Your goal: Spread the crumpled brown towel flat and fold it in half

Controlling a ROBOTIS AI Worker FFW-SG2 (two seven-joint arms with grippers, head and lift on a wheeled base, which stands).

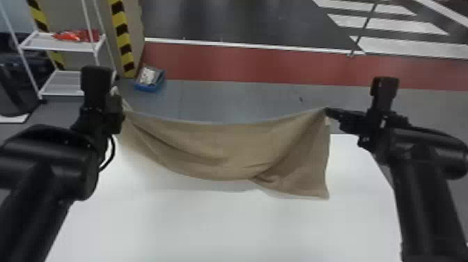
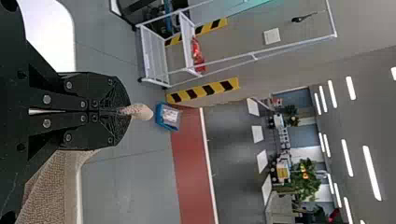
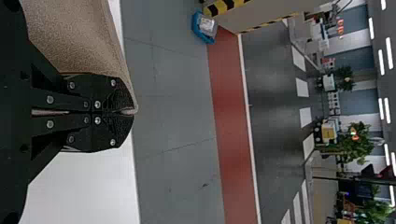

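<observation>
Between the two arms the brown towel [image 1: 223,149] hangs with a sagging top edge; a diagonal fold crosses its right part, and its lower right corner hangs over the white table. My left gripper [image 1: 120,101] is at the towel's upper left corner. In the left wrist view, this gripper [image 2: 122,111] is shut on a bit of towel [image 2: 140,111] that pokes out past the tips. My right gripper [image 1: 327,110] pinches the upper right corner. The right wrist view shows the gripper [image 3: 125,112] shut on the edge of the towel [image 3: 79,37].
The white table [image 1: 223,226] lies below and in front of the towel. Beyond it on the floor are a blue bin [image 1: 149,80] and, at the back left, a white rack [image 1: 62,41] with red items on it.
</observation>
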